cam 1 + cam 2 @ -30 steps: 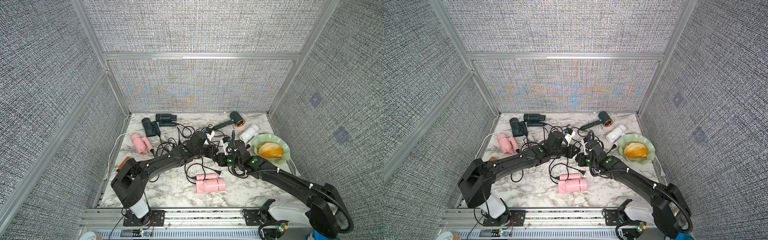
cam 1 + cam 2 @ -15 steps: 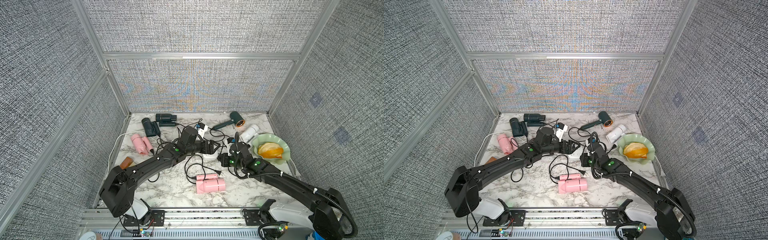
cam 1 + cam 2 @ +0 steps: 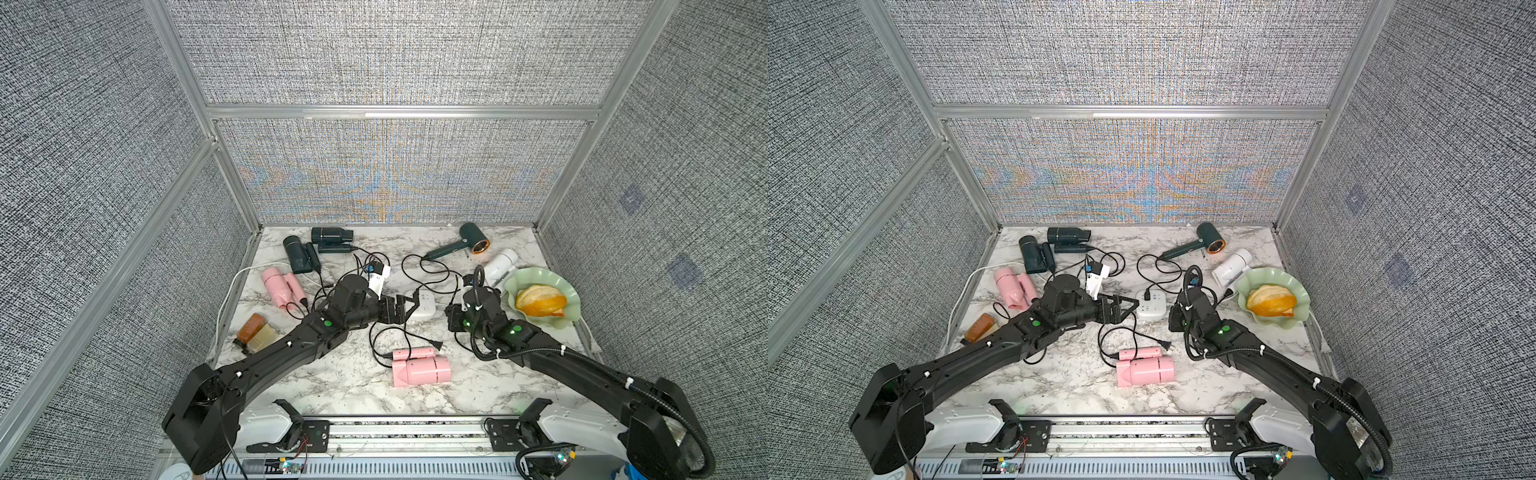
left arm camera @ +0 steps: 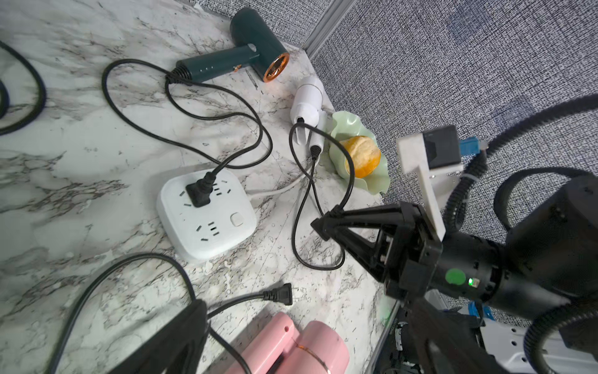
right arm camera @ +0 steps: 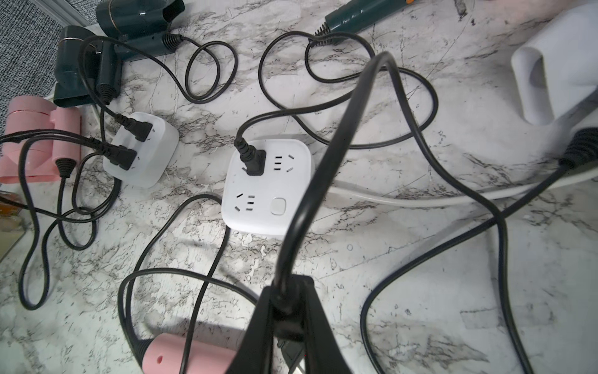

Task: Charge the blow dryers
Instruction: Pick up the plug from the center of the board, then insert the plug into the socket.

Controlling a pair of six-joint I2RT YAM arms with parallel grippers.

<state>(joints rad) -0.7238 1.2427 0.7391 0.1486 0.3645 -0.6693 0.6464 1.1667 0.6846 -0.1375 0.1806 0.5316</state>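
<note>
1. While our left gripper is standing wide open just beside the white power strip, one black plug is occupying a socket.
2. Our right gripper is pinching a black cord.
3. We are seeing the front pink blow dryer lying crosswise, its tapered end pointing toward our left side and its loose plug lying beside it.

In both top views the left arm hides the second power strip, toward 9 o'clock from the middle strip. The closed right tool mostly covers the plug of the black cord. The white dryer runs off the frame.
</note>
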